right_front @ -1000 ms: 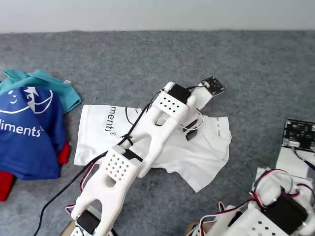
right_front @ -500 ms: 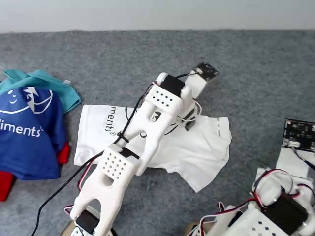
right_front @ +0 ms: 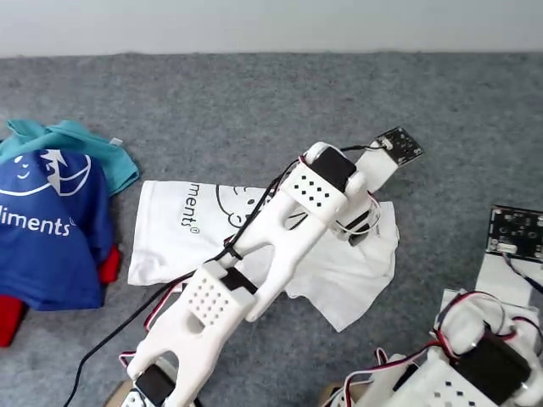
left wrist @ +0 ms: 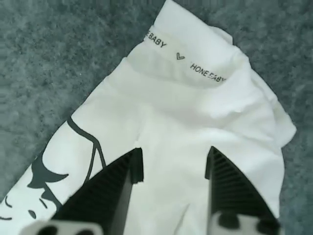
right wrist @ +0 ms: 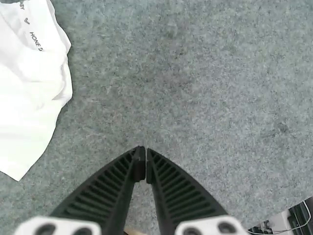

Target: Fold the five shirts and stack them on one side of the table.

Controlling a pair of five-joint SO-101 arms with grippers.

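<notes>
We see the left arm (right_front: 254,284) stretched from the near edge of the grey table (right_front: 254,102) across a white shirt (right_front: 170,246) that lies folded in half lengthwise, slightly rumpled, at the middle of the surface. The left gripper (left wrist: 173,154) hangs over the shirt's collar end with its jaws partly open and nothing between them. From its wrist view we cannot tell whether the dark fingertips (left wrist: 136,155) touch the cloth or stand just above it. That view shows the white shirt (left wrist: 195,117) with its printed collar band (left wrist: 181,56) folded over and a black line drawing (left wrist: 83,147) to one side.

The right arm (right_front: 475,369) sits drawn back at the table's near right corner, well apart from the shirt. The right gripper (right wrist: 145,152) is clenched, fingertips pressed together on nothing, above bare grey surface, with the white shirt's edge (right wrist: 29,88) lying off to one side.

At the table's left edge we find a loose pile: a blue shirt (right_front: 47,229) on top, a teal shirt (right_front: 114,161) showing behind it and a red shirt (right_front: 109,264) peeking out beneath. The pile lies just beside the white shirt's hem.
</notes>
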